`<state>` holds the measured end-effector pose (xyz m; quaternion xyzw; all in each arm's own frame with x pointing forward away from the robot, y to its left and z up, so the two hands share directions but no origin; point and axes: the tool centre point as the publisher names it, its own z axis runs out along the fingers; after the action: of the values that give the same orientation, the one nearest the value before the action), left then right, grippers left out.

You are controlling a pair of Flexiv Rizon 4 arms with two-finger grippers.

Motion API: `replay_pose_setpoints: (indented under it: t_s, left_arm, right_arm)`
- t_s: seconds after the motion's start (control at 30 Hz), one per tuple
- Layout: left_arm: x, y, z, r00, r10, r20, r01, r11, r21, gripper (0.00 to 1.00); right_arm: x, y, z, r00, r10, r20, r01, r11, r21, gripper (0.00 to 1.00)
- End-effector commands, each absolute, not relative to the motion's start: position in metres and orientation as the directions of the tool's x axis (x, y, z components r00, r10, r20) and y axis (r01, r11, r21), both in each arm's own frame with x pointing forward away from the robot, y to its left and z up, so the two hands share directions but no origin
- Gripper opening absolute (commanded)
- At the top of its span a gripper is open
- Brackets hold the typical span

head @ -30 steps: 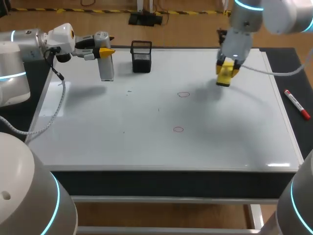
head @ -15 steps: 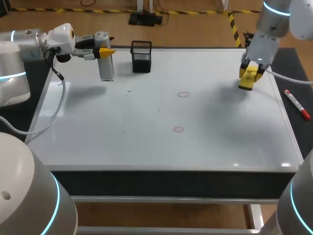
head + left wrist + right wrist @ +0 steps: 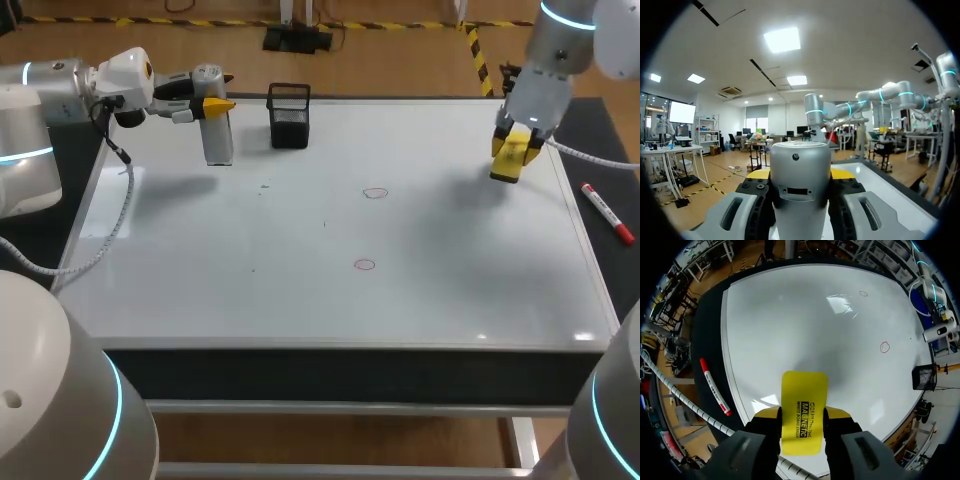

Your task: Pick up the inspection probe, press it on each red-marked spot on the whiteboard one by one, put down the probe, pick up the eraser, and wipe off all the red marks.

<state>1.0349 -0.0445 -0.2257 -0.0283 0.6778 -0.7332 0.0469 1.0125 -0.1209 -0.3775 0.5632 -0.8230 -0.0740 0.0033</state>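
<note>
So the right arm [image 3: 553, 60] is hanging over the far right part of the whiteboard [image 3: 300, 300], and the right jaws are pinching the yellow eraser [image 3: 509, 160] from both sides. In the right wrist view the eraser [image 3: 804, 410] is sticking out ahead of the yellow tips with the board [image 3: 805, 325] under it, and it's looking lifted off the surface. The left arm [image 3: 60, 90] is reaching in at the far left corner, and the left jaws are clamping the inspection probe [image 3: 217, 127], a silver cylinder that's standing upright. I can't tell if its lower end is touching the board. In the left wrist view the probe [image 3: 800, 185] is filling the gap between the fingers. Two red circle marks are sitting mid-board, one farther back [image 3: 375, 193] and one nearer [image 3: 364, 264], well apart from both tools. A black mesh holder [image 3: 289, 116] is standing just beside the probe, and a red marker [image 3: 607, 213] is lying on the dark mat right of the board.
</note>
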Motion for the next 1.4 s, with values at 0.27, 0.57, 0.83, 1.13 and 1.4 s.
replay_pose_setpoints:
  t_s: [0.27,0.57,0.83,1.13,1.4]
  left_arm:
    - [0.986,-0.092,-0.214,-0.998,0.033,-0.054,0.051,-0.086,-0.995,0.00]
    - [0.960,-0.151,-0.204,-0.983,0.163,-0.090,0.068,-0.135,-0.988,0.00]
    - [0.955,-0.219,-0.207,-0.965,0.243,-0.100,0.069,-0.133,-0.989,0.00]
    - [0.963,-0.274,-0.227,-0.975,0.209,-0.070,0.043,-0.131,-0.990,0.00]
    - [0.965,-0.301,-0.242,-0.968,0.243,-0.067,0.023,-0.178,-0.984,0.00]
  right_arm:
    - [1.012,-0.122,-0.376,-0.363,-0.929,-0.077,-0.928,0.353,0.123,0.00]
    - [1.012,-0.122,-0.376,-0.363,-0.929,-0.077,-0.928,0.353,0.123,0.00]
    - [1.012,-0.122,-0.376,-0.363,-0.929,-0.077,-0.928,0.353,0.123,0.00]
    - [1.012,-0.122,-0.376,-0.363,-0.929,-0.077,-0.928,0.353,0.123,0.00]
    - [1.012,-0.122,-0.376,-0.363,-0.929,-0.077,-0.928,0.353,0.123,0.00]
